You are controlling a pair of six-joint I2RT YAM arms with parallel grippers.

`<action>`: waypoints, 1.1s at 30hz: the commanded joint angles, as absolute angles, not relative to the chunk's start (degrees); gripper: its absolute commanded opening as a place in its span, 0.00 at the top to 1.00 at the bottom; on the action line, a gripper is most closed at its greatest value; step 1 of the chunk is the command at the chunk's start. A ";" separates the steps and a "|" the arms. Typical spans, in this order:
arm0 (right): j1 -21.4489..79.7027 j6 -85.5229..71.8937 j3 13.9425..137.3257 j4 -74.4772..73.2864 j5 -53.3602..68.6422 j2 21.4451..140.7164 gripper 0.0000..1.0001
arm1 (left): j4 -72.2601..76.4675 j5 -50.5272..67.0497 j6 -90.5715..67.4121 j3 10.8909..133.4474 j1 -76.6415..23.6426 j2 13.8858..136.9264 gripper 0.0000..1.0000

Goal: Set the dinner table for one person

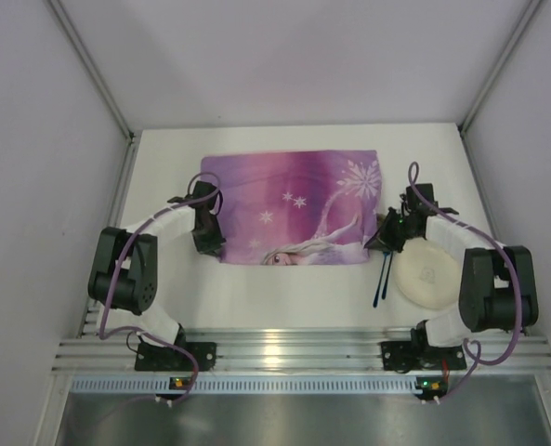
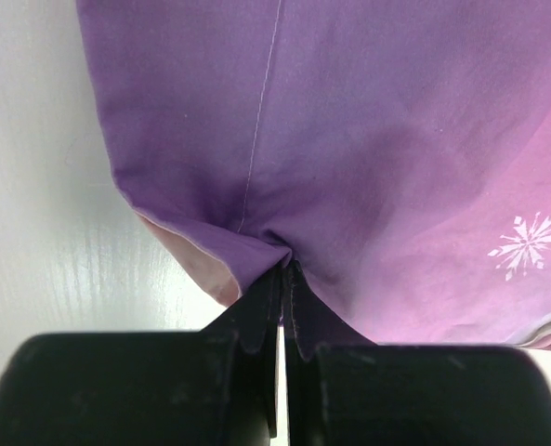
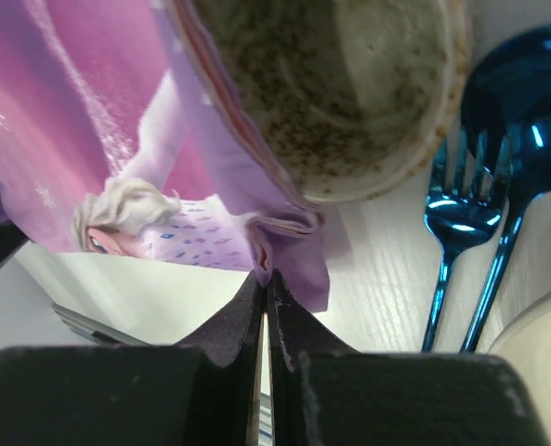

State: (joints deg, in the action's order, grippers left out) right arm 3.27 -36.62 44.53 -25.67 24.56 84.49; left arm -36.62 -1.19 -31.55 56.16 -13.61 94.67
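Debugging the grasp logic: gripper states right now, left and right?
Left gripper: closed, pinching the placemat edge.
Right gripper: closed, pinching the placemat corner.

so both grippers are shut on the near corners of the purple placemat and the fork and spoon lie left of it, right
Not left: the top view shows the fork and spoon lying right of the placemat, next to the plate. The left gripper and right gripper are indeed shut on its near corners.

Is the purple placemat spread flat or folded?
Folded: the placemat lies print up on the dinner table, its near part turned under; its near corners pucker where the left tool and right tool pinch them.
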 commanded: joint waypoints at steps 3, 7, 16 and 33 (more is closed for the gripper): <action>3.51 -33.49 52.20 -27.94 23.91 84.11 1.00 | -37.97 -6.41 -31.02 57.57 -13.27 93.34 1.00; 3.52 -32.61 54.05 -29.70 23.99 85.16 1.00 | -38.59 -8.44 -31.90 54.33 -8.11 87.48 1.00; 5.36 -33.05 54.05 -30.41 24.70 85.87 1.00 | -39.20 -8.70 -28.65 50.36 -1.23 81.57 1.00; 13.10 -33.23 56.14 -39.89 18.38 77.18 0.56 | -43.85 -9.50 -27.60 55.97 1.41 80.52 0.48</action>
State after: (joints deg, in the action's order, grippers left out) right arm 12.97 -34.22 52.31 -35.55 21.96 82.24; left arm -40.95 -9.04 -28.32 51.94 0.54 82.74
